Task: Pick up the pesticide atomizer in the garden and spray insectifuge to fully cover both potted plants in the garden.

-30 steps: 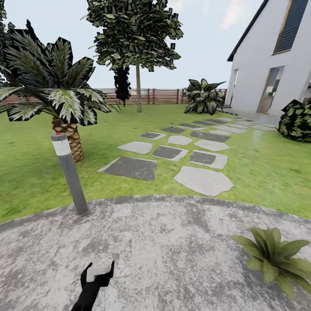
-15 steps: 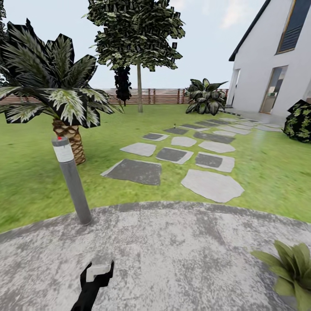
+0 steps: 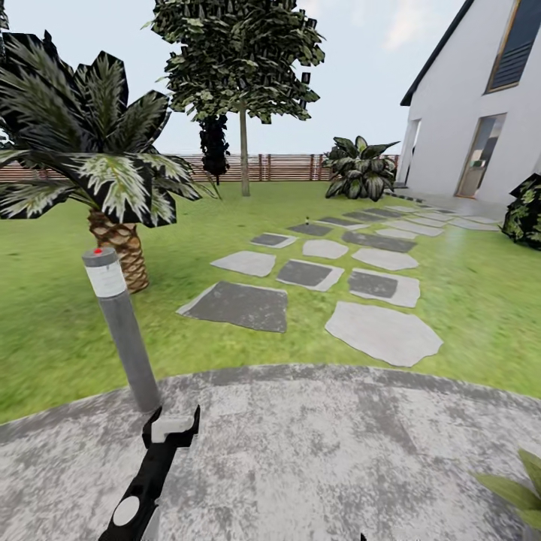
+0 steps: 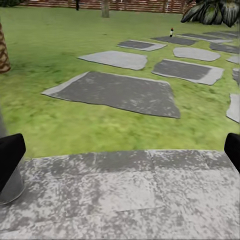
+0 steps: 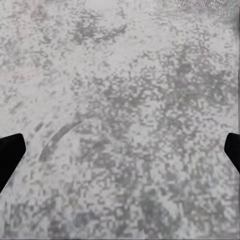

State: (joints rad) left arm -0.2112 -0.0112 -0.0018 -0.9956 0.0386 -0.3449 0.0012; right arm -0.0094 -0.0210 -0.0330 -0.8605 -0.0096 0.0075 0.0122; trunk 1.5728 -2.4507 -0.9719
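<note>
Rolling forward over round grey paving (image 3: 315,458) at the edge of the garden (image 3: 60,338). Left gripper (image 3: 175,422) low in the head view, right beside a grey bollard (image 3: 124,330) with a white band and a red dot on top. Jaws released on that side, spread wide with nothing between them, aimed out toward the stepping stones (image 3: 240,304). Right gripper (image 5: 120,147) looking straight at bare paving, jaws released too, empty. Tiny dark bottle-ish thing (image 4: 171,32) way out among the far stones, possibly the atomizer, too small to say. Green leaves (image 3: 518,488) poking in at the corner, no pot visible, so can't call it one of the potted plants. Palm (image 3: 113,240) behind the bollard, fence (image 3: 285,167) and white house (image 3: 481,128) further back.
</note>
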